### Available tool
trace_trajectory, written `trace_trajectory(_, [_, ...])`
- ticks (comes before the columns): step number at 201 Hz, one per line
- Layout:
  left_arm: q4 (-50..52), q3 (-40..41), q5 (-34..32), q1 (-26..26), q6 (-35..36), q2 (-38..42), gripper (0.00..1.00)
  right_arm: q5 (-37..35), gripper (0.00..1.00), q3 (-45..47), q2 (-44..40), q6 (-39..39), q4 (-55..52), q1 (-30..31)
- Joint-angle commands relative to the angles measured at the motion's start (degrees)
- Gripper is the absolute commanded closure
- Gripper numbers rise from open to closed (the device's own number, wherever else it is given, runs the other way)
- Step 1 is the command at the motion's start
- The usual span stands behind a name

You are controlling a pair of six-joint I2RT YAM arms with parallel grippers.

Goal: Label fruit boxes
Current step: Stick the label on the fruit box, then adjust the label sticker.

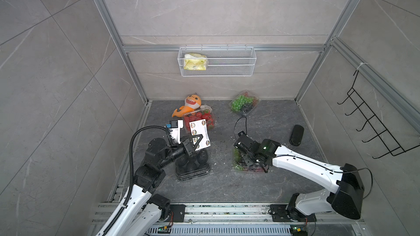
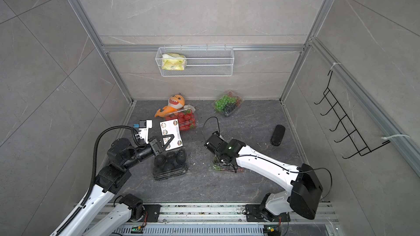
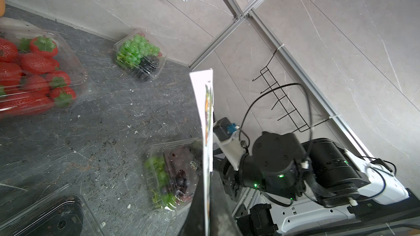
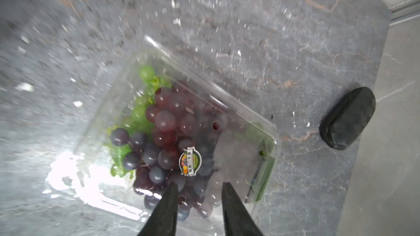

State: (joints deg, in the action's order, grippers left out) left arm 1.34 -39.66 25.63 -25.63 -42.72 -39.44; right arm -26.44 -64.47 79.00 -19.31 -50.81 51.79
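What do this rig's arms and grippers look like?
Both arms have white shells with black joints. The left arm carries a ribbed black hose; the right arm a thin black cable and a green light. The left gripper and right gripper have tapering black fingers.

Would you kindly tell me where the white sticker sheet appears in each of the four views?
In a top view: sticker sheet left of centre, pinched by the left gripper.
In a top view: sticker sheet left of centre, overlapping the strawberry box.
Left wrist: edge-on, a thin white strip mid-picture.
Right wrist: not in it.
Shared landmark: the stickered purple grape box, in all four.
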Motion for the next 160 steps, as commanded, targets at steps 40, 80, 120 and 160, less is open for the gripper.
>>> trace_trajectory(40, [-3.36,-2.53,3.82,0.00,3.45,-4.68,1.00,12.46,0.62,0.47,-8.20,1.42,20.68,0.23])
trace_trajectory(80, [-8.81,-2.64,8.38,0.02,1.88,-7.09,1.00,25.77,0.61,0.24,-8.95,0.48,33.04,-0.56])
trace_trajectory(120, [-11.38,-4.14,8.88,0.00,0.40,-8.04,1.00,39.87,0.59,1.58,-9.90,-4.03,42.91,-2.68])
trace_trajectory(160, [-17.09,-6.23,11.54,0.14,-2.90,-11.19,1.00,54.82,0.58,5.04,-9.34,-12.48,54.69,-6.59])
